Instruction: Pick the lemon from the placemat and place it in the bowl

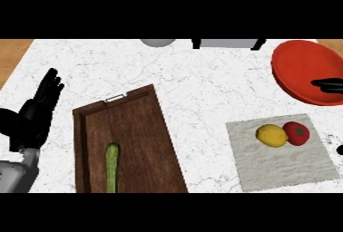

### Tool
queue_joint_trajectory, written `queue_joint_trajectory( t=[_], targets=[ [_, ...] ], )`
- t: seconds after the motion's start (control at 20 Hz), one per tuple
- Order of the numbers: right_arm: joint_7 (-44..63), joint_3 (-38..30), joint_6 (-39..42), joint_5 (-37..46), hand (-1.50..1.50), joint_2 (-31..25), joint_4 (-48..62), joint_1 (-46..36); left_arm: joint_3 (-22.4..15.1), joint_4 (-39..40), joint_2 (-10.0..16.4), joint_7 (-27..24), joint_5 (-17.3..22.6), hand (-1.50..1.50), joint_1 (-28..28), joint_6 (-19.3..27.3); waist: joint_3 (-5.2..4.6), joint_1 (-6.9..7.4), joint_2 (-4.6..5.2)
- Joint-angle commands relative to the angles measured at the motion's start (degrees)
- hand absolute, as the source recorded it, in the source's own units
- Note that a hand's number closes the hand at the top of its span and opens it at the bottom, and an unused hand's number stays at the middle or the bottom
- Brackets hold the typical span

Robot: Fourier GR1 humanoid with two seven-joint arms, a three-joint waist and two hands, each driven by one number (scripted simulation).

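Lemon unpicked on placemat against tomato; right hand at bowl beyond placemat, grip can't tell; left hand idle, spread wide, far left.

Your left hand rests open at the view's left edge, its fingers straight and pointing up, with the grey forearm below it. Your right hand shows only as a dark sliver at the right edge, perhaps just its tip.

A single head view looks steeply down onto the white counter from close above.
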Motion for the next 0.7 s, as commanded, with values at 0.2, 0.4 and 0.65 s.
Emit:
queue_joint_trajectory(
  t=[0.2,0.4,0.65],
  targets=[
    [-10.7,2.0,8.3,4.1,-1.50,-0.6,10.1,-11.7,0.8,-1.0,-0.1,1.2,-0.7,0.00,0.0,-0.5,-0.27,0.59,-0.30],
    [-7.8,5.8,8.8,7.5,-1.50,-0.7,8.3,-15.1,1.8,0.0,0.5,0.1,-0.7,0.00,1.3,-2.4,-0.34,-0.05,-0.48],
    [-2.1,14.3,5.8,17.5,-1.50,-1.0,2.6,-20.5,2.1,0.5,0.1,2.1,-1.1,0.00,-1.6,-2.1,-0.39,-0.08,-0.48]
  ],
)
